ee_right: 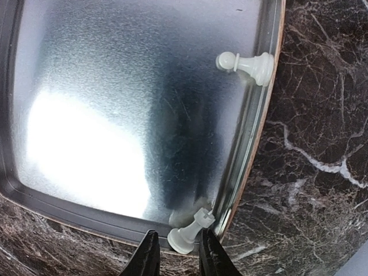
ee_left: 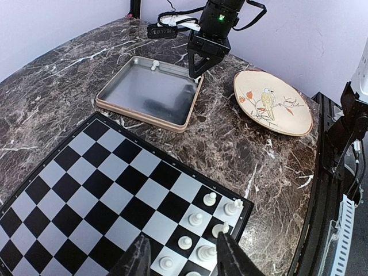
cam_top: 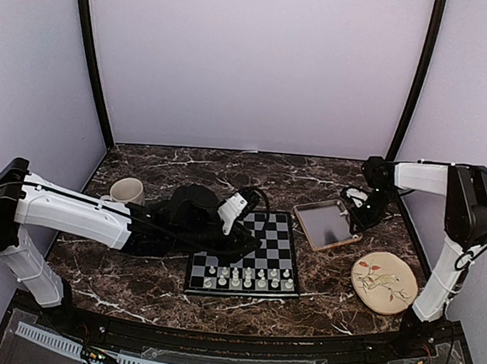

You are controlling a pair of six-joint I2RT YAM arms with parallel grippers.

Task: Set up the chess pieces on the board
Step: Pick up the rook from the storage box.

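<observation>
- One cream ceramic mug (cam_top: 127, 191) is standing towards the back left of the dark marble table (cam_top: 135, 279), behind the left arm.
- Reaching across, the left gripper (ee_left: 183, 261) is hovering over the board's middle, its claw standing moderately wide and holding nothing.
- Mid-table, the flat black-and-grey checkered chessboard (cam_top: 277, 238) is lying close to the front edge.
- Along the board's near edge, tiny white chess pieces (cam_top: 249, 277) are standing in two rows.
- Just right of the board, a shallow square metal tray (cam_top: 323, 224) is holding two more white pieces: a pawn (ee_right: 247, 63) against one wall and a rook-like piece (ee_right: 190, 230) in a corner.
- Dipping into that corner, the right gripper (ee_right: 177, 256) is keeping its claw narrowly parted, tips flanking the rook-like piece's base without visibly pinching it.
- Near the table's right edge, a round cream plate with a bird drawing (cam_top: 381, 281) is lying flat.
</observation>
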